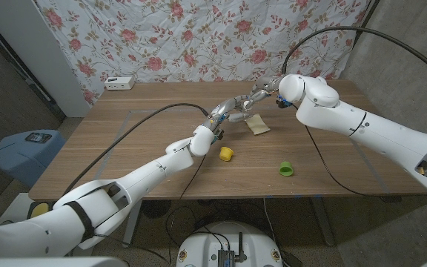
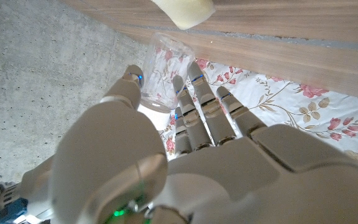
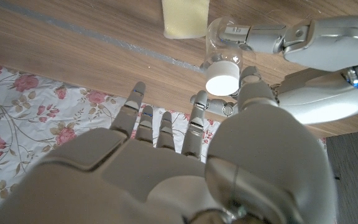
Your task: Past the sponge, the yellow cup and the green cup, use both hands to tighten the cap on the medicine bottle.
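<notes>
Far left on the wooden table (image 1: 124,148), near the back edge by the flowered cloth (image 1: 199,37), sits a small white box (image 1: 119,82). Off the table's left side a blue bin (image 1: 28,152) stands on the floor.

The left arm reaches in from the near left, a black cable (image 1: 147,122) trailing along it, and ends with the left hand (image 1: 224,113) raised over the middle of the table. From its wrist camera, its fingers (image 2: 194,93) and thumb wrap the clear medicine bottle (image 2: 163,71), which it holds up off the wood. Just near of that hand, on the table, stands the yellow cup (image 1: 227,153).

The bottle itself is hard to pick out from the head camera; it sits between the two hands, above the table's middle and a little toward the far side. Its white cap (image 3: 222,76) faces the right hand (image 1: 262,93), whose thumb (image 3: 253,93) lies right beside the cap while the other fingers (image 3: 166,134) stretch out straight and apart. Whether the thumb actually presses the cap I cannot tell.

Under the meeting hands, slightly right, the tan sponge (image 1: 257,125) lies flat. Nearer and further right stands the green cup (image 1: 286,169). The right arm comes in from the right edge.
</notes>
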Controlling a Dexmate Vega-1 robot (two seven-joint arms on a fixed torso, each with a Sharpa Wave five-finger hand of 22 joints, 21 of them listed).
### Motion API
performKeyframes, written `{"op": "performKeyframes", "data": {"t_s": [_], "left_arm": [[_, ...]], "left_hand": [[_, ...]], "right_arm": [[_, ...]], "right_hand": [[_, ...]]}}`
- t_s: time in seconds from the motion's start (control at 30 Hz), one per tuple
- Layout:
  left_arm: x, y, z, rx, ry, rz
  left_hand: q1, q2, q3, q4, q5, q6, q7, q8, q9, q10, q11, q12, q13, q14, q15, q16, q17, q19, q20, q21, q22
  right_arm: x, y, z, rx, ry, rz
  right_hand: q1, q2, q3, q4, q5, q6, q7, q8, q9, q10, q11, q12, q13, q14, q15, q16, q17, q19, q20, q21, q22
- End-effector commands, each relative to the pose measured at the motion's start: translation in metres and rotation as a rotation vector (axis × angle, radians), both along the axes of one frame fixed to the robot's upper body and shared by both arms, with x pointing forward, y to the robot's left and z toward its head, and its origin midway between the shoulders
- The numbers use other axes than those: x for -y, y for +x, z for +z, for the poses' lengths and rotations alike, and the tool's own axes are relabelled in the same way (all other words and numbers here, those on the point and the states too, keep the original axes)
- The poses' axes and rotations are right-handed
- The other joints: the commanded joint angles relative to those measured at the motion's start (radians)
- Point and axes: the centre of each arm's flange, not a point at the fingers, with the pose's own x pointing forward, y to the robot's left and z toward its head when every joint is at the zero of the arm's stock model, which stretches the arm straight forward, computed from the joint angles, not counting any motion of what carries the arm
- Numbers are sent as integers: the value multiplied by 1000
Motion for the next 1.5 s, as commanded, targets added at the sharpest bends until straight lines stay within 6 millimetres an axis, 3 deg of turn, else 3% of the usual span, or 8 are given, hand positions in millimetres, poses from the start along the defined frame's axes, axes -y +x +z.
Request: {"op": "performKeyframes", "data": {"t_s": [0.03,1.1,1.5], "left_arm": [[0,2,1,-7,-7,2],[1,0,-2,0,-10,-9],[-2,-1,-3,-6,-12,-1]], "left_hand": [[5,9,2,6,8,4,-2,-1,3,49,-40,4,3,10,-82,5,1,-4,-46,0,2],[5,7,2,5,8,6,-3,0,3,51,-40,5,3,8,-83,3,1,-4,-48,0,2],[5,8,2,5,8,5,-2,-1,3,51,-39,5,3,9,-82,3,1,-4,-47,0,2]], "right_arm": [[-3,4,0,16,-1,-1],[-4,7,-5,56,19,-14],[-5,9,-8,65,28,-24]], "right_hand": [[13,0,8,0,3,22,-1,10,3,17,0,12,5,13,3,7,2,8,-6,8,0],[37,0,17,3,3,133,-8,45,5,76,-22,22,5,60,-13,17,1,33,-18,14,2],[54,6,24,2,4,196,-12,64,4,104,-43,24,4,80,-28,19,1,48,-27,17,2]]}}
